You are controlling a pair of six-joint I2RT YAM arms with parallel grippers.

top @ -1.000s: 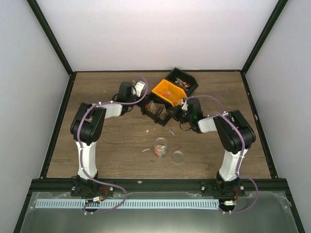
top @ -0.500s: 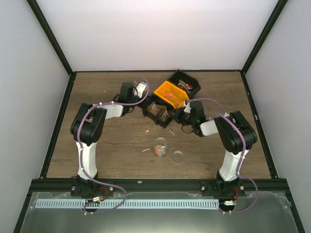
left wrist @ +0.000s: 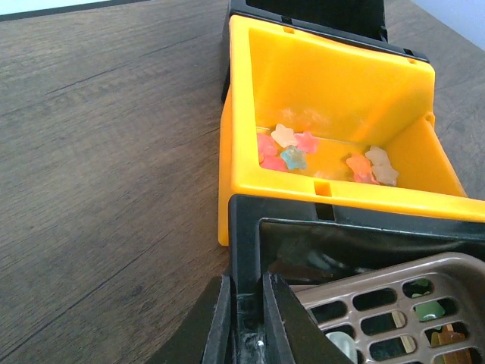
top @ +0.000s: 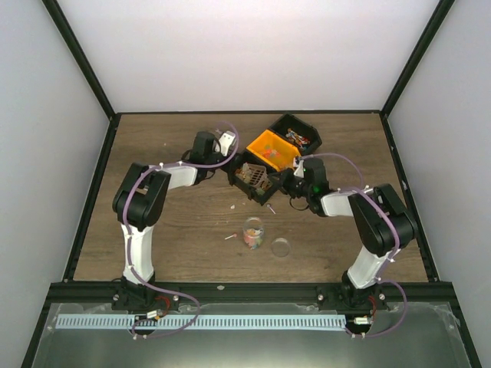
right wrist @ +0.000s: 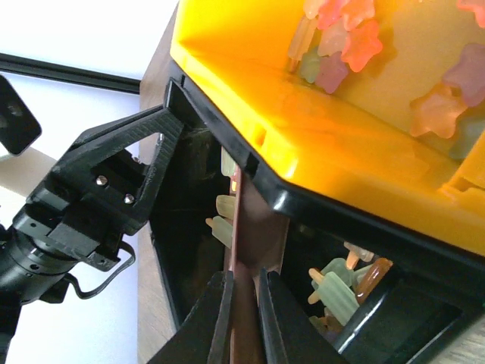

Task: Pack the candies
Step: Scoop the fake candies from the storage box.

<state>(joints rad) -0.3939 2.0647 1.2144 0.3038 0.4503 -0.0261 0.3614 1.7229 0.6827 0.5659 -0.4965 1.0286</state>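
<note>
Left gripper [left wrist: 246,324] clamped on black bin [left wrist: 326,221] rim, bottom centre. Right gripper [right wrist: 244,318] clamped on brown basket [right wrist: 254,227] wall, bottom centre. Candies [top: 252,238] in cup [top: 253,223], mid-frame overhead.

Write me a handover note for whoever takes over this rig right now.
Left gripper: shut on the wall of the near black plastic bin.
Right gripper: shut on the brown slotted plastic insert inside it.
Star-shaped candies sit in the orange plastic bin; a few lie loose on the wooden table.
Done: some are in the small clear cup.
Left: fill the cup, fit the clear round lid lying beside it.
</note>
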